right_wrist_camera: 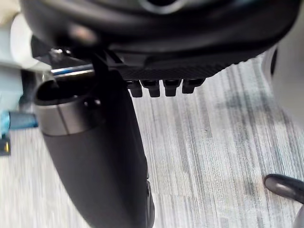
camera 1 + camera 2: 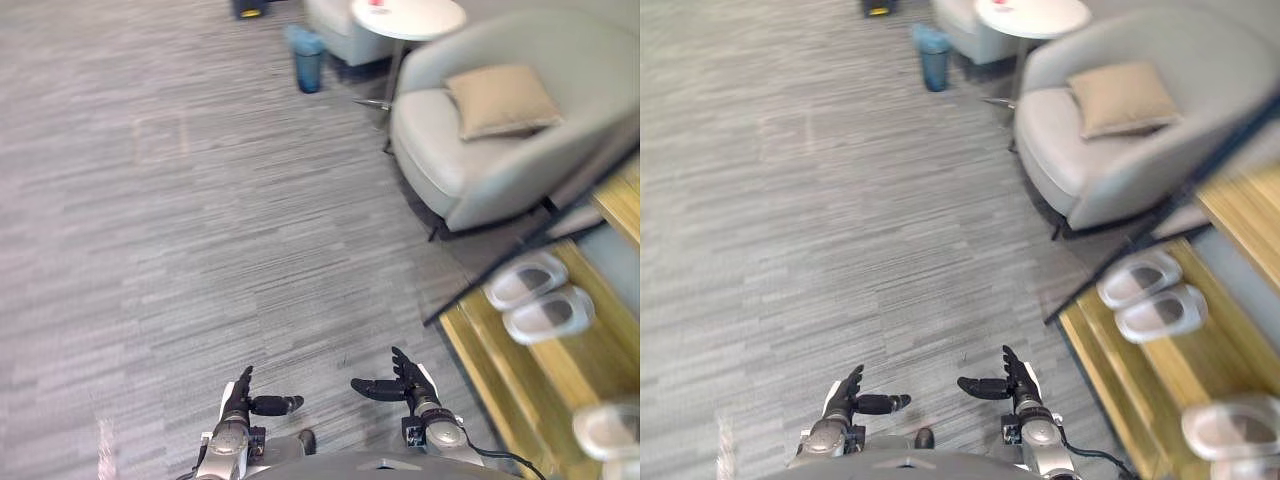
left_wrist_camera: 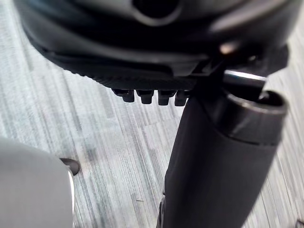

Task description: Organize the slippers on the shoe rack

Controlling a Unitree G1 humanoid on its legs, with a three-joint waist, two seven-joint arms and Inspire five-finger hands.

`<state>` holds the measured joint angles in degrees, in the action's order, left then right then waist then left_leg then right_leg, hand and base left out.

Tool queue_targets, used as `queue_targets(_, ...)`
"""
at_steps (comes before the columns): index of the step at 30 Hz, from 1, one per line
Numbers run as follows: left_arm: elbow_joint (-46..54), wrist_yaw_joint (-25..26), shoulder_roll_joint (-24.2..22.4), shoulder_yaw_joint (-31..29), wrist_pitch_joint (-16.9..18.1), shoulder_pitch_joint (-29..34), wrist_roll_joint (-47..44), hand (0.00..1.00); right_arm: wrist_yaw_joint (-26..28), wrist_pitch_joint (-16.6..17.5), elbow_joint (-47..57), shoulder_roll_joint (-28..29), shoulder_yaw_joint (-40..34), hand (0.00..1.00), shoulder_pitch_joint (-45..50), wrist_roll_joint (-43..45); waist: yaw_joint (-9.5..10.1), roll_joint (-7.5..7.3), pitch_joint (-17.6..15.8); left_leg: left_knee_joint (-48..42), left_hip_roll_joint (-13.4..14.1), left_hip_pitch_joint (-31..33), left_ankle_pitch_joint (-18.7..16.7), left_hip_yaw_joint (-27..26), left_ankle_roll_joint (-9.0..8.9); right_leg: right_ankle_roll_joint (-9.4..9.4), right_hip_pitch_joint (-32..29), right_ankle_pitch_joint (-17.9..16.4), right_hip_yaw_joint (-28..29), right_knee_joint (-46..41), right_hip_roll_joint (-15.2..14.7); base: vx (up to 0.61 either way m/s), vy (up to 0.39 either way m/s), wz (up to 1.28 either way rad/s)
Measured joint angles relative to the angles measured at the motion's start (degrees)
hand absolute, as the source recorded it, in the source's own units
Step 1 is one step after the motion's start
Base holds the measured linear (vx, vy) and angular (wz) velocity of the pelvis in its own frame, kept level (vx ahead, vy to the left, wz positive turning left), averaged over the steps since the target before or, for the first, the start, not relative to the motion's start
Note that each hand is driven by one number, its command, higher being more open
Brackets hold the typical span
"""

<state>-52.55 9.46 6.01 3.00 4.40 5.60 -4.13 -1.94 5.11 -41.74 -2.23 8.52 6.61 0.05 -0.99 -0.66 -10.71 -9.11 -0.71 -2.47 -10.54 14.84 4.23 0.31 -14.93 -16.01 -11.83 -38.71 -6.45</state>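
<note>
A wooden shoe rack [image 2: 500,370] with a dark frame stands at the right. Two pale slippers [image 2: 527,280] [image 2: 549,314] lie side by side on its lower shelf, and another pale slipper [image 2: 607,430] sits further along near the bottom right corner. My left hand [image 2: 240,400] and right hand [image 2: 410,383] hang low over the grey floor, left of the rack. Both are open, fingers straight and thumbs pointing inward, holding nothing. In the wrist views the left hand [image 3: 218,156] and right hand [image 1: 95,156] show floor past the fingers.
A grey armchair [image 2: 500,150] with a beige cushion [image 2: 500,100] stands beyond the rack. A round white side table [image 2: 408,18] and a blue bin [image 2: 305,58] are farther back. Grey carpet [image 2: 200,220] stretches across the left.
</note>
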Motion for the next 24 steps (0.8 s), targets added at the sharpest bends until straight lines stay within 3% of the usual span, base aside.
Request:
queue_targets(2,-0.61,0.05,-0.09,0.03,-0.02,-0.20,0.01,1.00,0.20,-0.10,0.62,-0.46,0.20,1.00,-0.25,0.01,-0.04,-0.13,-0.19,0.21,0.09,-2.52,-1.42,5.01,-0.60,1.55,-3.83,1.27,3.95,6.29,3.24,0.43,-0.286,1.56)
queue_targets(3,-0.64,0.03,-0.06,0.02,0.03,0.12,0.18,1.00,0.23,-0.04,1.10,-0.53,0.49,1.00,0.10,0.01,-0.11,-0.67,-0.02,-0.26,-0.71,-3.52,-2.63,6.91,-1.99,1.86,-3.89,3.72,5.38,10.77,3.48,0.44,-0.286,1.75)
queue_targets(4,-1.46,-0.10,-0.10,-0.02,0.11,-0.28,0.21,1.00,0.26,0.13,1.65,-1.09,1.03,1.00,0.86,0.02,-0.27,-0.29,0.12,-1.57,-0.65,-4.86,-5.27,9.49,-3.88,-0.92,-2.84,6.99,4.06,10.73,2.70,0.35,-0.215,1.36)
queue_targets(5,-1.51,0.00,-1.00,-0.10,0.23,-0.23,0.24,1.00,0.31,0.07,1.68,-1.87,0.98,1.00,0.62,0.01,0.18,1.18,0.79,-2.87,0.54,-4.28,-5.87,10.23,-4.83,-0.83,-2.58,6.23,2.66,10.08,3.09,0.44,-0.276,1.29)
queue_targets(6,-1.49,0.04,-2.20,-0.23,0.79,-0.17,0.26,1.00,0.31,0.13,2.22,-2.37,0.85,1.00,0.24,0.02,0.38,2.36,1.43,-4.73,1.06,-2.89,-5.73,10.57,-6.97,-1.05,-1.81,4.96,0.60,10.62,3.08,0.41,-0.256,0.87)
queue_targets(8,-1.40,-0.57,-2.43,-0.89,0.93,-0.66,0.39,1.00,0.47,0.02,2.26,-1.85,0.86,1.00,-0.32,0.02,0.14,2.48,1.18,-10.67,1.35,-0.11,-4.55,7.21,-12.67,-2.26,2.42,3.41,-3.09,14.22,2.83,0.39,-0.243,1.01)
queue_targets(9,-1.28,-0.76,-2.84,-2.30,0.92,-1.00,0.37,1.00,0.50,0.01,2.31,-1.53,1.28,1.00,-0.10,0.04,-0.13,2.12,0.87,-18.61,1.60,3.01,-3.41,2.21,-15.18,-2.42,6.33,3.31,-5.30,17.55,3.10,0.28,-0.183,0.92)
queue_targets(10,-0.93,-0.71,-3.03,-2.84,0.91,-1.05,0.39,1.00,0.51,0.01,2.36,-1.32,1.54,1.00,0.08,0.05,-0.09,1.82,0.60,-23.14,2.27,4.75,-2.77,-1.00,-16.36,-2.47,8.49,3.31,-6.07,19.42,3.42,0.38,-0.256,0.77)
queue_targets(11,0.21,-0.54,-2.83,-4.27,1.15,-0.87,0.41,1.00,0.54,0.02,2.71,-0.71,1.99,1.00,0.83,0.07,0.61,1.50,0.17,-33.96,6.32,8.92,-3.23,-10.96,-14.90,-2.76,13.58,3.33,-7.69,23.76,5.13,0.36,-0.235,0.60)
queue_targets(12,1.02,-0.44,-2.29,-4.32,1.22,-0.92,0.52,1.00,0.50,0.02,2.68,0.05,2.26,1.00,0.81,0.07,1.04,1.21,-0.02,-40.25,10.56,12.57,-5.08,-19.32,-11.24,-2.86,17.83,3.35,-9.22,27.57,6.43,0.35,-0.219,0.58)
queue_targets(14,2.11,-0.54,-1.82,-4.33,1.29,-1.09,1.53,1.00,0.45,0.05,2.65,0.29,2.34,1.00,-0.15,0.08,1.41,0.16,-0.28,-38.74,12.47,16.17,-7.06,-26.30,-8.21,-2.28,20.33,3.77,-9.94,30.50,6.54,0.27,-0.087,0.27)
queue_targets(17,2.83,-0.51,-1.42,-4.33,1.30,-2.57,2.51,1.00,0.01,0.04,2.19,-0.04,1.72,1.00,-3.19,0.07,2.73,-0.35,-1.52,-26.90,11.62,21.83,-6.71,-30.77,-7.05,-1.34,22.34,4.06,-9.71,33.20,5.24,0.36,0.049,-0.04)
queue_targets(18,2.94,-0.51,-1.16,-4.22,1.32,-2.78,2.67,1.00,-0.09,0.05,1.88,-0.13,1.62,1.00,-3.75,0.06,3.13,-0.46,-1.76,-19.57,10.55,22.73,-2.35,-31.75,-6.26,0.29,23.74,4.02,-9.73,33.69,4.51,0.44,0.160,-0.03)
queue_targets(19,3.01,-0.36,-1.45,-4.22,1.38,-2.39,2.59,1.00,-0.11,0.10,1.85,-0.52,1.65,1.00,-3.38,0.02,3.50,0.21,-1.53,-14.96,10.41,22.97,5.84,-31.59,-4.37,1.90,25.55,3.61,-9.46,34.28,4.95,0.40,0.157,0.00)
queue_targets(21,3.07,-0.22,-0.76,-4.21,1.63,-3.16,2.87,1.00,-0.29,0.00,0.52,0.73,1.70,1.00,-3.45,-0.01,3.72,-2.66,-0.86,-16.53,7.18,22.29,1.90,-31.58,-3.14,3.82,27.02,3.08,-9.54,33.71,1.63,0.48,0.191,0.26)
queue_targets(23,2.79,-0.57,-0.81,-4.04,1.67,-3.21,3.69,1.00,-0.16,-0.01,0.04,0.67,1.63,1.00,-3.58,-0.04,3.71,-2.72,-0.81,-15.55,5.76,20.73,0.17,-31.51,-2.38,4.65,24.69,2.76,-9.24,26.01,-0.72,0.50,0.249,0.29)
queue_targets(24,2.10,-0.75,-0.96,-3.82,1.47,-3.12,3.74,1.00,-0.10,-0.08,-0.37,0.76,1.53,1.00,-3.31,-0.06,3.59,-2.73,-0.84,-13.51,4.12,17.88,-0.35,-31.09,-1.95,5.19,21.76,3.14,-9.06,16.03,-3.51,0.51,0.270,0.41)
